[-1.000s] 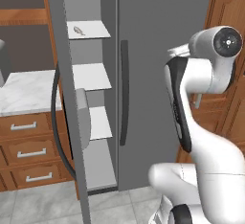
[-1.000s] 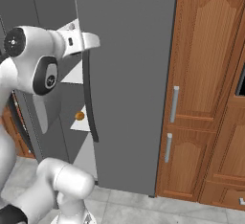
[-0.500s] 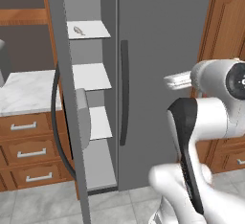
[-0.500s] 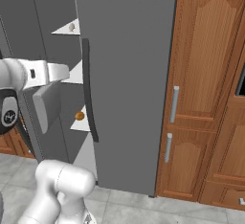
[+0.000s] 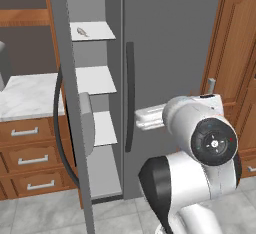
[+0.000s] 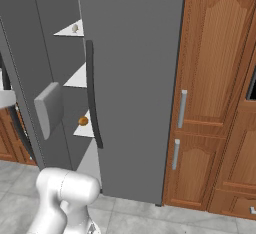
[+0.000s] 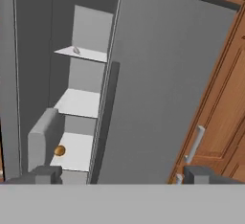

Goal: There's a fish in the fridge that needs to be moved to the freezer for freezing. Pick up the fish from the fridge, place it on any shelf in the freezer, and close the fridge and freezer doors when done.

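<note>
From the left base view, the freezer (image 5: pixel 95 93) stands open, its door (image 5: pixel 70 128) swung out toward me edge-on, and the fish (image 5: pixel 81 31) lies on the top narrow shelf (image 5: pixel 92 30). So I judge the carrying done: the fish is already where it belongs. Beside it the fridge door (image 5: pixel 170 53) looks flat and shut, its dark handle (image 5: pixel 129 95) running down the near edge. My arm (image 5: pixel 200 143) reaches across in front of that door at about handle height. To the left there is a pale tabletop (image 5: pixel 25 95) over wooden drawers (image 5: pixel 30 158).

From the right base view, the same open compartment sits left of the shut fridge door, with the brown cabinet doors (image 6: pixel 210 103) to the right. Here I see something the left view does not give me: a small orange ball (image 6: pixel 83 121) on a lower shelf. The fish up top is only a pale speck, too small to make out.

In the hand view, my end effector (image 7: pixel 122 175) is spread wide, its two tips far apart at the bottom, with nothing between them. It looks into the freezer, where both the fish on the upper shelf and the orange ball lower down show together. What is left, as I judge it, is pushing the freezer door closed.
</note>
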